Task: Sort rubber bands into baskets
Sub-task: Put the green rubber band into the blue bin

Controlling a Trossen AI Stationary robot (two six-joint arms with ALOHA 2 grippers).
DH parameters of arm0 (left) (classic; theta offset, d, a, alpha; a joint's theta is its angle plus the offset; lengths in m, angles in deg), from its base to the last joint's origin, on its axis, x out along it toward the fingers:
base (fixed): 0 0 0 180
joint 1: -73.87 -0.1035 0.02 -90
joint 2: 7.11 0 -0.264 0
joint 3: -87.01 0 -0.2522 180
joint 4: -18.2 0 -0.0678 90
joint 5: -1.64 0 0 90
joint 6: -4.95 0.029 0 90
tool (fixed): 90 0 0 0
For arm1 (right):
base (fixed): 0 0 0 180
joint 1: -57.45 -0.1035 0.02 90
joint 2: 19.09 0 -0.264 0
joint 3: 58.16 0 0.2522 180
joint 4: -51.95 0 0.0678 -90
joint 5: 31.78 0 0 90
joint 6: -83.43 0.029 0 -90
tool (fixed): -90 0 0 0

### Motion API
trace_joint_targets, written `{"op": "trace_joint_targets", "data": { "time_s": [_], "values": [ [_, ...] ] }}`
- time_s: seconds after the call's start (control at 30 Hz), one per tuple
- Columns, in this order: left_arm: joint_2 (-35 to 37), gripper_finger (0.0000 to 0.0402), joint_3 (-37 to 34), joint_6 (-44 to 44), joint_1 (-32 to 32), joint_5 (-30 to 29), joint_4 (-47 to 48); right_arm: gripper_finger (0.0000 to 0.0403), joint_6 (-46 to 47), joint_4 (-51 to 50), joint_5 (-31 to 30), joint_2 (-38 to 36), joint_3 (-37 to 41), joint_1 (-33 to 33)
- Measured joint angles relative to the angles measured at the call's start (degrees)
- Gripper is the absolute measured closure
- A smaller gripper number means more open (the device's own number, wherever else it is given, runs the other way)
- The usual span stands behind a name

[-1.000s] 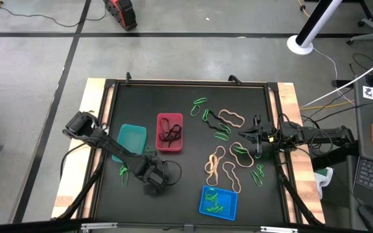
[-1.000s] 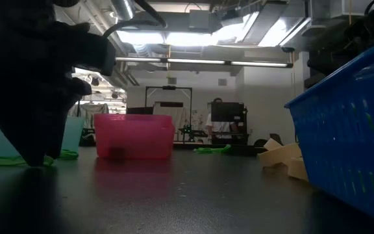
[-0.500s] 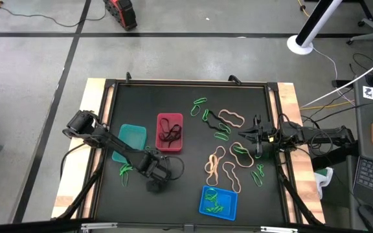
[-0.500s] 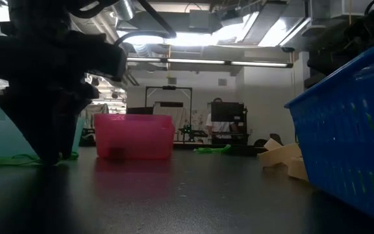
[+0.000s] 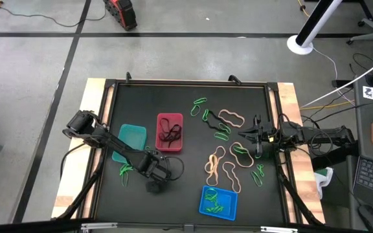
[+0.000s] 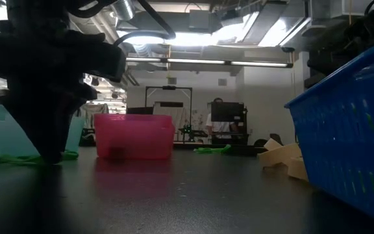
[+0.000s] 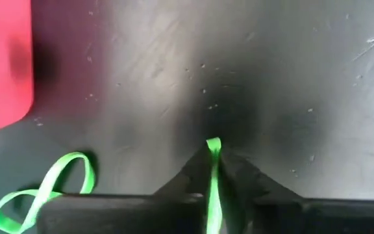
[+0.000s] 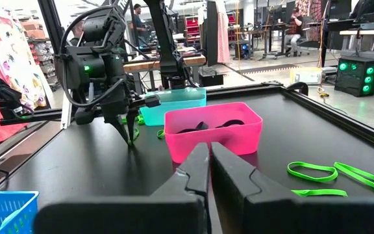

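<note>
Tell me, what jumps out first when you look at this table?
The loose rubber bands, green and tan, scattered over the right half of the black table. Three small baskets stand out too: a red one holding black bands, a teal one beside it, and a blue one with green bands near the front edge. The left hand is pinching a green band down by the teal basket.
</note>
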Motion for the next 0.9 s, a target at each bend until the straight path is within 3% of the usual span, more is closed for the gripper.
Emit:
{"op": "trace_joint_targets", "data": {
  "time_s": [0.27,0.67,0.9],
  "values": [
    [0.5,0.0398,0.0,-2.5,0.0,1.0,-7.1,0.0384,0.0,0.0,0.0,0.0,0.0,0.0],
    [2.2,0.0399,0.1,3.6,-0.1,1.0,-41.3,0.0384,0.0,0.0,0.0,0.0,0.0,0.0],
    [2.1,0.0400,0.2,5.0,-1.4,-3.7,-55.4,0.0384,0.0,0.0,0.0,0.0,0.0,0.0]
  ]
}}
